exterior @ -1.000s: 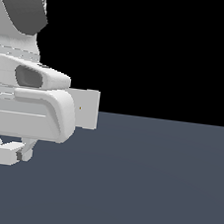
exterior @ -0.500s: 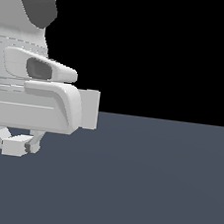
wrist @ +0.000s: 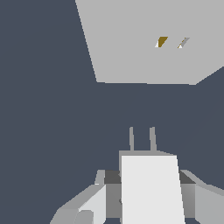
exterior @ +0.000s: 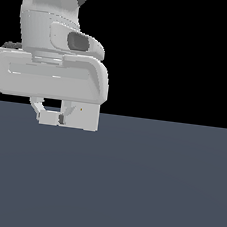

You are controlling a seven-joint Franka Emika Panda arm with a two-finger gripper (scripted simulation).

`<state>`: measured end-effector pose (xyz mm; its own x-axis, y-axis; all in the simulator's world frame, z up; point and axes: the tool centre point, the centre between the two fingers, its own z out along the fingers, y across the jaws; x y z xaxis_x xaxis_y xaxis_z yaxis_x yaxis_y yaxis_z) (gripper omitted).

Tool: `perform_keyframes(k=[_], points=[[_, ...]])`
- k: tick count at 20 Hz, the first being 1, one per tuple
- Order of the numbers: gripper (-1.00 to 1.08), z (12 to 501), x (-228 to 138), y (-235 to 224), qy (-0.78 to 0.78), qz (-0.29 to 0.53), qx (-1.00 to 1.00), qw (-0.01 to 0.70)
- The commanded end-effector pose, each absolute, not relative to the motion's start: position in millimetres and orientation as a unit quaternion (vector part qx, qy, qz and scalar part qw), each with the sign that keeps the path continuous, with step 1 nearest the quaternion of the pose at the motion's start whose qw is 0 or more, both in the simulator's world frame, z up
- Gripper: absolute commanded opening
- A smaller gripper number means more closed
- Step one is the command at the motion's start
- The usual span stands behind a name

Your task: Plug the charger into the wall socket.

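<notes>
My gripper (exterior: 50,114) is shut on the charger (exterior: 48,118), a small off-white block held between the fingers below the hand. The wall socket (exterior: 82,118), an upright off-white plate with a tiny dark dot, stands just to the charger's exterior-view right, partly behind the hand. In the wrist view the charger (wrist: 149,188) sits between the fingers (wrist: 101,199). Its two prongs (wrist: 152,139) point toward the socket plate (wrist: 131,43). The plate's two slots (wrist: 162,42) lie ahead and a little to one side, with a gap of floor between prongs and plate.
The dark grey-blue floor (exterior: 151,190) spreads under everything. The arm's large white hand body (exterior: 52,78) covers the upper part of the socket in the exterior view. Nothing else shows.
The hand has moved up and toward the exterior view's right with the charger held. The socket plate, mostly covered before, now shows beneath the hand beside the charger.
</notes>
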<state>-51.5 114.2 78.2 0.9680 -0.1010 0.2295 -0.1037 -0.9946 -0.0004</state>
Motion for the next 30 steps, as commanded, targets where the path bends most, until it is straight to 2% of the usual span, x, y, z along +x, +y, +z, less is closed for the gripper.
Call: perform_keyframes(k=[1,17,30], points=[[-1.00,89.3,-45.9,107.0,-0.057,0.115,0.992,0.006],[-1.00,100.0,-34.2,98.8,-0.063,0.115,0.991,0.007],[-1.00,100.0,6.6,93.5,-0.063,0.115,0.991,0.007]])
